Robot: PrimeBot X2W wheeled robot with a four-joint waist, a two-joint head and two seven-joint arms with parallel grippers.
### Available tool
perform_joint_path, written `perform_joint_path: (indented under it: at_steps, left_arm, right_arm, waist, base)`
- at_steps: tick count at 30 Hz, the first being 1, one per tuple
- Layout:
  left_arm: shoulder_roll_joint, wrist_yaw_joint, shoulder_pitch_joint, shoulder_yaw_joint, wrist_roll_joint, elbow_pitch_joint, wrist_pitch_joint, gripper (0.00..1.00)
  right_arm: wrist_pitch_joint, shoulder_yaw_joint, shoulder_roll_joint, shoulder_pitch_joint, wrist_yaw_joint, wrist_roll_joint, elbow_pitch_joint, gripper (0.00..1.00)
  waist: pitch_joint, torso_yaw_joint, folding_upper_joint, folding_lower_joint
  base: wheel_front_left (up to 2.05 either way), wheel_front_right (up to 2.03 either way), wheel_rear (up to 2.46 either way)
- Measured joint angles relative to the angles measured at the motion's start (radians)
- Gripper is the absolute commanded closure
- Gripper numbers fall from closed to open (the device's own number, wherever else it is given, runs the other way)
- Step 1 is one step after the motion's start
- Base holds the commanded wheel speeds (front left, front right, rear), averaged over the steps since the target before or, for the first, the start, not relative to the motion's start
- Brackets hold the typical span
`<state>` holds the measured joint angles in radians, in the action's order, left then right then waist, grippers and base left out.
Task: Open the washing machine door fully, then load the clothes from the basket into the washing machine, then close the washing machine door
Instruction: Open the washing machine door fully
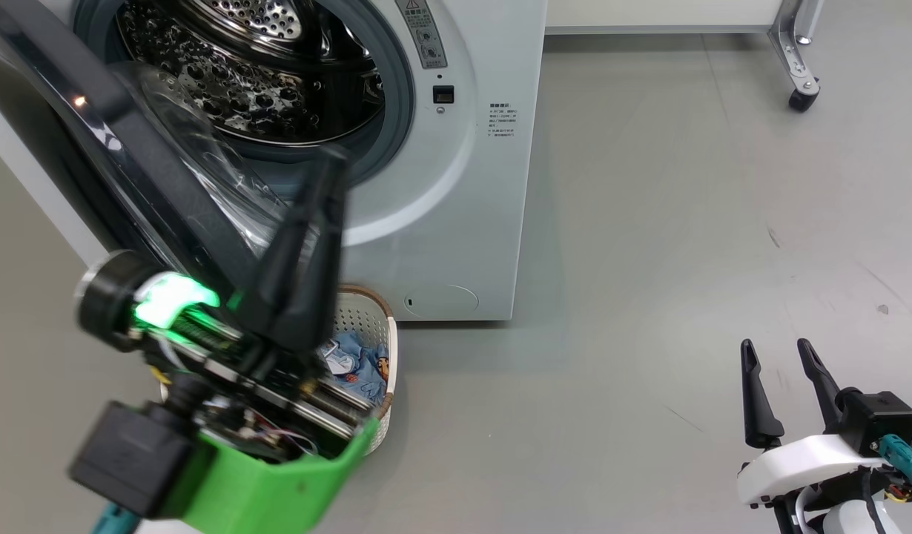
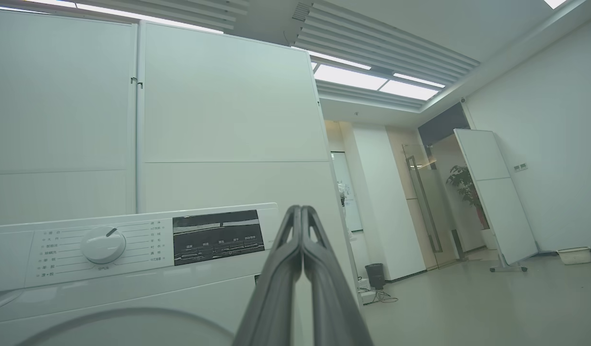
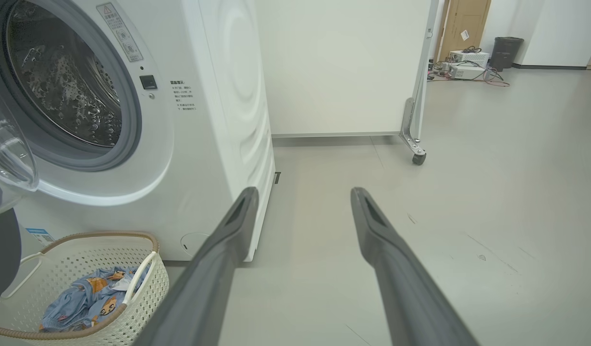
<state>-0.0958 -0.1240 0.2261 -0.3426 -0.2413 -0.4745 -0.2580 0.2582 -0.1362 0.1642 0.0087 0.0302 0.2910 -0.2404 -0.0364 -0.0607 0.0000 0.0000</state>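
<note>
The washing machine point(image 1: 441, 185) stands with its steel drum point(image 1: 248, 67) exposed. Its door point(image 1: 130, 148) hangs open to the left, black rim and clear glass bowl facing me. Below the door sits the basket point(image 1: 367, 319), holding the light blue printed clothes point(image 1: 356, 367). My left gripper point(image 1: 336, 159) is raised in front of the door opening, shut on nothing; in the left wrist view its closed tips point(image 2: 300, 209) point past the machine's control panel point(image 2: 132, 245). My right gripper point(image 1: 776, 348) rests low at the right, open and empty. The right wrist view has that gripper point(image 3: 303, 192), the basket point(image 3: 151, 283) and the clothes point(image 3: 84, 298).
A white partition on a wheeled leg point(image 1: 803, 96) stands behind and to the right of the machine, and its caster point(image 3: 417, 157) is on the floor. Grey floor point(image 1: 686, 259) spreads to the right of the machine and basket.
</note>
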Motion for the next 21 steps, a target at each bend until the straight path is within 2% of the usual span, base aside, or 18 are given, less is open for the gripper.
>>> perform_joint_path:
  at_steps: [9,21]
  left_arm:
    - [-0.048,0.0,-0.05,-0.218,-0.018,0.064,0.0,1.0]
    - [-0.084,0.0,-0.107,-0.333,-0.025,0.191,0.0,1.0]
  right_arm:
    - [0.0,0.004,-0.005,0.0,0.012,-0.01,-0.009,0.0]
    - [0.0,0.014,-0.007,0.0,0.021,-0.022,-0.014,0.0]
  waist:
    - [-0.002,0.006,0.0,0.0]
    - [-0.015,0.007,0.0,0.0]
  base:
    - [0.0,0.0,0.0]
    - [0.0,0.0,0.0]
